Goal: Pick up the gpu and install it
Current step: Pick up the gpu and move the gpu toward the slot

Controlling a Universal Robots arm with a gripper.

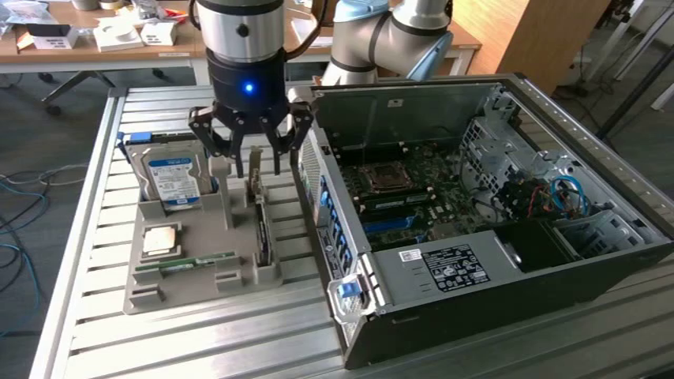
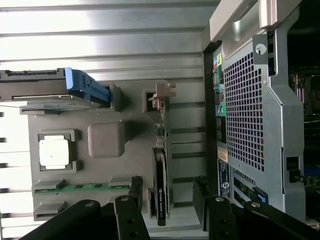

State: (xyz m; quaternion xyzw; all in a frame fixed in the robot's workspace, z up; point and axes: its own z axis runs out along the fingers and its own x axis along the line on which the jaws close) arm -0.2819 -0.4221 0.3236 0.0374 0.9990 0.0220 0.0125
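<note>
A: Where's the thin dark gpu card (image 1: 260,219)?
B: On edge in the grey plastic tray (image 1: 179,278), just beside the open black computer case (image 1: 589,237). The black claw (image 1: 251,164) hovers over it, spread wide, empty. Best to straddle it squarely.

gpu (image 1: 261,237) in tray (image 1: 205,237), beside computer case (image 1: 443,335)

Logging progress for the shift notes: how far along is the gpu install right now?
Done: the computer case lies open beside the tray, nothing more. In hand: the open pincer hovers right above the gpu, which stands on edge in its slot in the grey tray; no contact shows. Left: gripping, lifting and seating the card in the case.
</note>
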